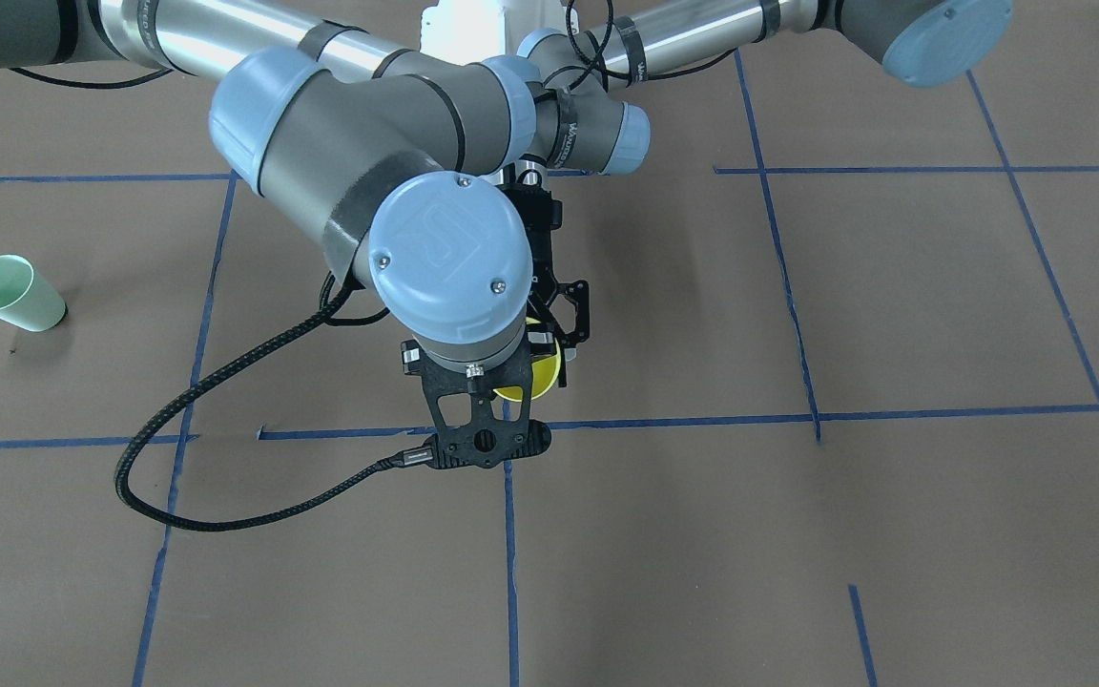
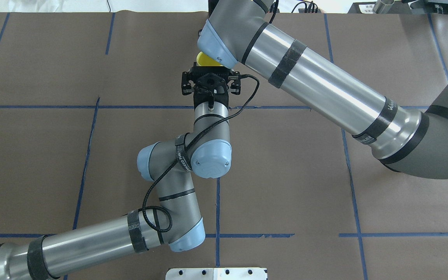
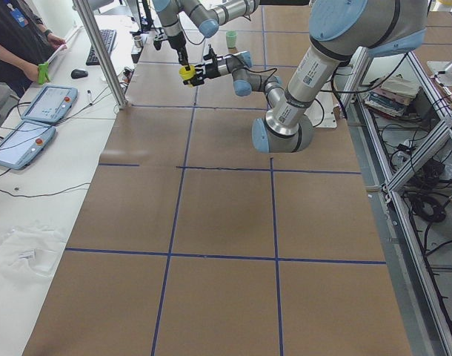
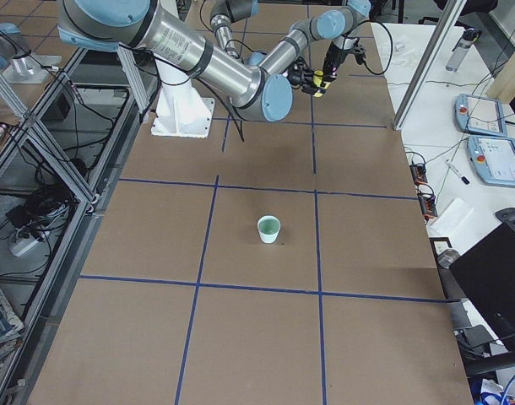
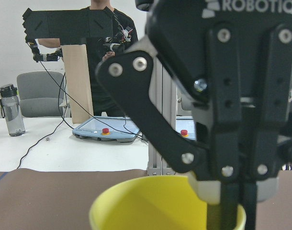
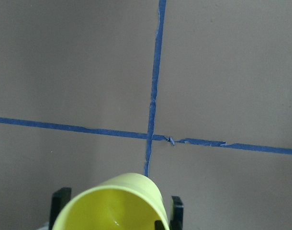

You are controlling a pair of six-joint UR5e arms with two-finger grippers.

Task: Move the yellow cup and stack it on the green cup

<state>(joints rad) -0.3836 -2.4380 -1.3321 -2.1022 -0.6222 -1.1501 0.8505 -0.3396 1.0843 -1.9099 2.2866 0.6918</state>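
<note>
While stretched out level and pointing away from the base, straddles the yellow cup (image 5: 151,206) with the left gripper (image 2: 208,70) — black fingers (image 6: 62,203) spread wider than the rim, a strip of table (image 2: 53,155) showing between the wall and the finger on the robot's right, nothing clamped. Cup upright, mouth up, held clear of the table, just short of a crossing of blue tape (image 6: 153,96). Pinched at the rim, on the side toward the robot's right, by the right gripper (image 5: 237,211) pointing straight down from above: fingers drawn nearly together, one dipping inside the mouth and one outside, the thin wall between them. Hidden in the front view beneath the right wrist but for a yellow sliver. Farther off, well apart from both grippers and toward the robot's right end of the table, the green cup (image 4: 268,229) — standing on its base, mouth up, inside a taped square. Beyond the table's far edge, on a white bench, two pendants (image 5: 105,133) with red buttons and a bottle (image 5: 9,112); behind those, a person (image 5: 103,103) in black.
</note>
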